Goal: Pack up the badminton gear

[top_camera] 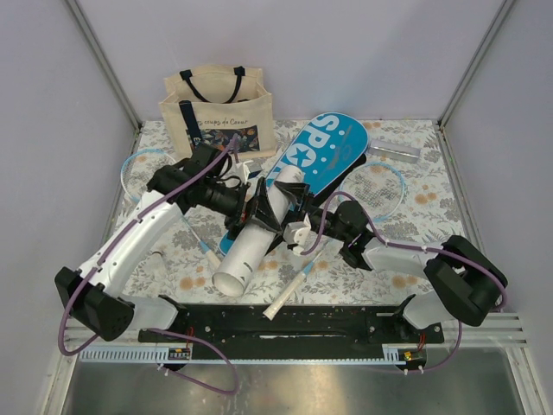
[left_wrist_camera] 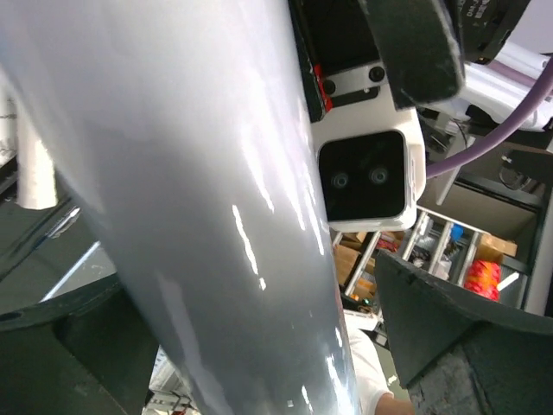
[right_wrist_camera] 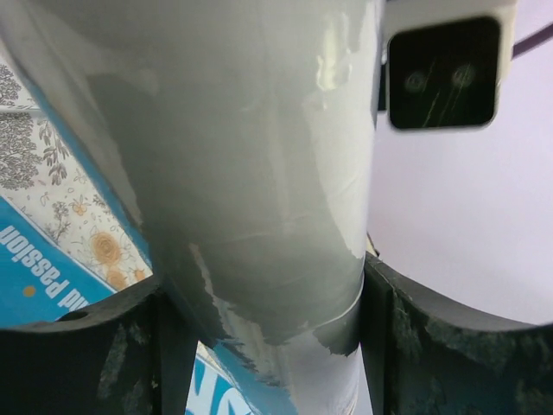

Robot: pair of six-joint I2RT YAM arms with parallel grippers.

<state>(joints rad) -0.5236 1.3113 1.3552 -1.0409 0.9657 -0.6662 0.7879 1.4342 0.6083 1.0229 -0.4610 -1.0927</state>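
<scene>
White tube [top_camera: 249,251] slants across mid-table, far end over the blue SPORT case [top_camera: 328,147]; right gripper [top_camera: 292,223] clamps it, left gripper [top_camera: 257,206] gapes wide around it; likely light, stiff, glossy-slick, crushable, so grip mid-barrel gently.

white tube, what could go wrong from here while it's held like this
The white tube is clamped only by the right fingers. The left fingers stand open around it, so the long tube may tilt or slip out. Both wrists crowd together at the tube, so they could bump. If it swings, its low end could knock the racket handle beside it.
</scene>
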